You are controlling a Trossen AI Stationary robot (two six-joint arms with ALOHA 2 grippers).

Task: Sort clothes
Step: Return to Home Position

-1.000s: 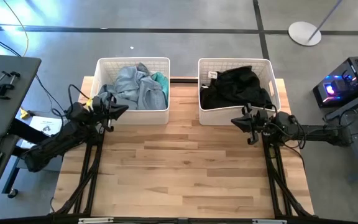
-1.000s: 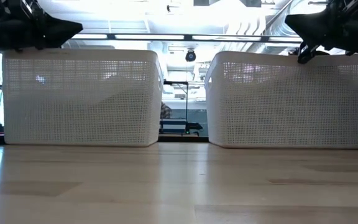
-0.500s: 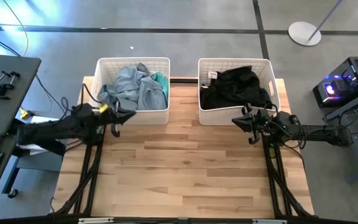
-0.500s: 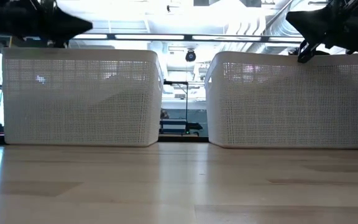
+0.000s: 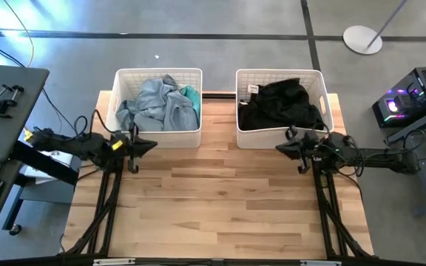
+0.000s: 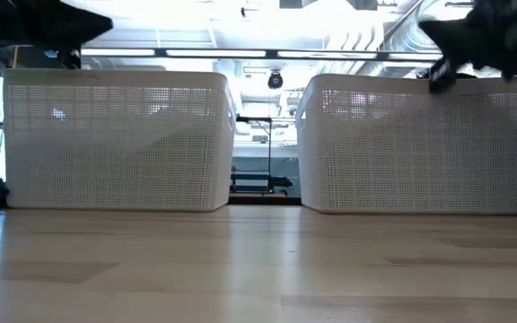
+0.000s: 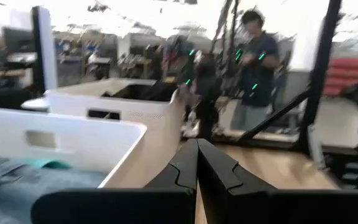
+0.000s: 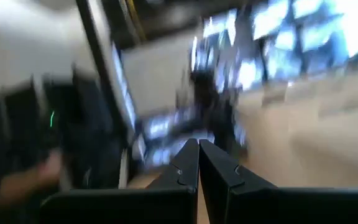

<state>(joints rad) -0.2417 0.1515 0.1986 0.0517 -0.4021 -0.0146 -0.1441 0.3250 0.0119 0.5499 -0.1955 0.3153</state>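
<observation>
Both end effectors hover pinched together, empty: left end effector [image 5: 151,145] beside the left basket [image 5: 159,72] of pale clothes [image 5: 157,105], right end effector [image 5: 279,148] beside the right basket [image 5: 279,72] of black clothes [image 5: 281,103].

I'm scanning every view for writing and I'm finding nothing I can read. The small white tag [image 5: 252,89] on the black clothes [image 5: 283,103] in the right basket [image 5: 324,100] is showing no legible print, and the room behind the counter [image 5: 220,192] is giving me only blurred screens and lights.
</observation>
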